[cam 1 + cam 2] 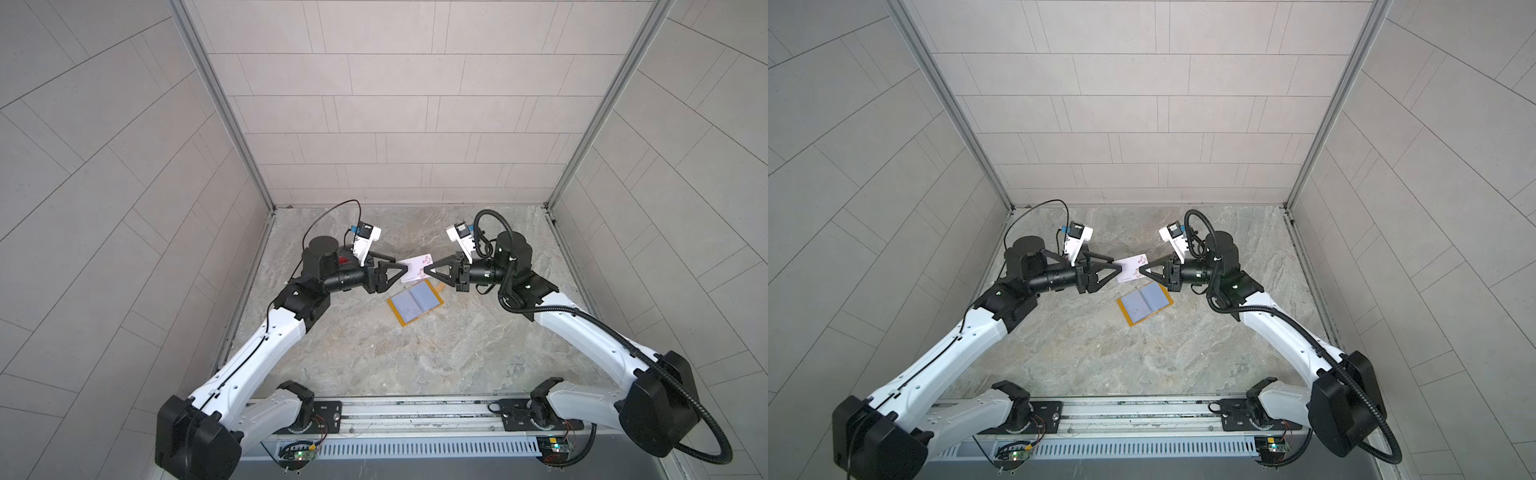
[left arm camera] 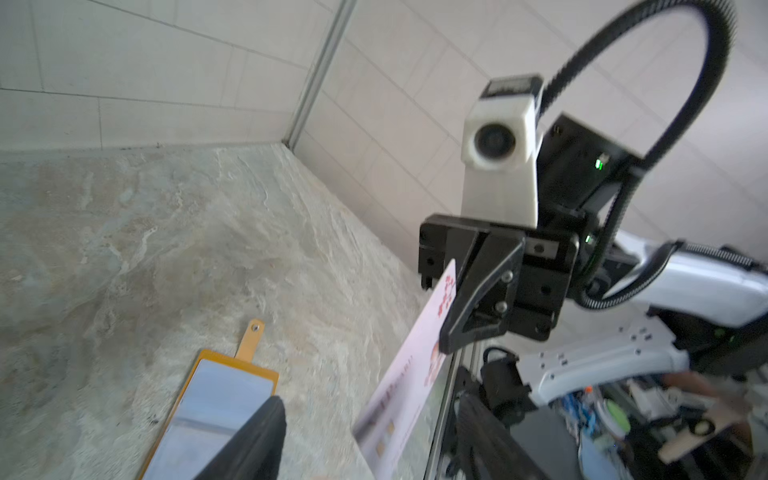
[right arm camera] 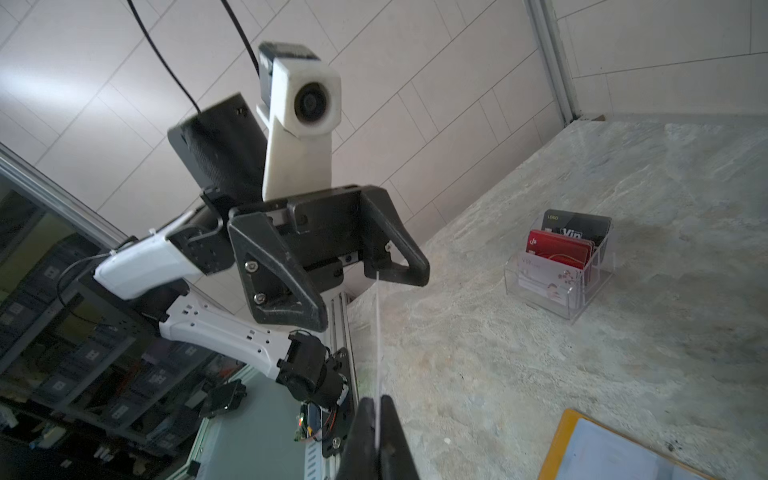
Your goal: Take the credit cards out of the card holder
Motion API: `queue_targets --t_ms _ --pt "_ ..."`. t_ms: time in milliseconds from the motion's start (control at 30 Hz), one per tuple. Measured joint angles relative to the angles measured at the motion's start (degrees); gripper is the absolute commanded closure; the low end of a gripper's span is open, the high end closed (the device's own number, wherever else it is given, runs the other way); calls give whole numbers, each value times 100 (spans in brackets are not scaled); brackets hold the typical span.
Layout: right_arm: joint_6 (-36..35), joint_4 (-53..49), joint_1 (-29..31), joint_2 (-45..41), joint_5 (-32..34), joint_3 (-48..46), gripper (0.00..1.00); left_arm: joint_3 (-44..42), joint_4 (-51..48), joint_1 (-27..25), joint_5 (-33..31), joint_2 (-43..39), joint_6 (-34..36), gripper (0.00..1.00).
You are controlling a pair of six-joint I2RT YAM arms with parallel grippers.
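so the white card (image 1: 413,268) is out of the card holder (image 1: 415,306) and hangs in the air between the two arms, just above and behind the holder, which lies open and flat on the tabletop (image 1: 374,353) with its snap tab pointing away. the right hand (image 1: 427,271) is closed tight on one short end of the card; in the right wrist view the card shows edge-on, nipped between its fingers. the left hand (image 1: 400,264) has its jaws well apart around the other end and is not pinching it, though that end seems to rest against one finger. this looks like a handover, with the right hand now the sole holder. the sleeves of the holder show bluish-grey with no card i can make out, so the emptying may be nearly finished. a clear stand (image 3: 557,286) well apart from the holder already shows a dark grey card (image 3: 582,226) and a red card (image 3: 559,249). next, i judge, the left arm should back straight off so its finger does not drag the card, and then the right hand can carry the card away and set it down.
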Motion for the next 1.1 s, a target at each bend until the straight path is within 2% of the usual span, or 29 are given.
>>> queue_targets --t_ms 200,400,733,1100 --pt "-1102 -1613 136 42 -160 240 100 793 -2026 0 645 306 1574 38" --pt "-1919 -2675 374 140 -240 520 100 1182 -3169 0 1211 756 2455 47" --pt "-2662 -3626 651 466 -264 1075 100 1215 -3613 0 1582 951 2896 59" --pt "-2782 -3694 844 654 -249 1215 100 1217 -4006 -4 1742 1130 3296 70"
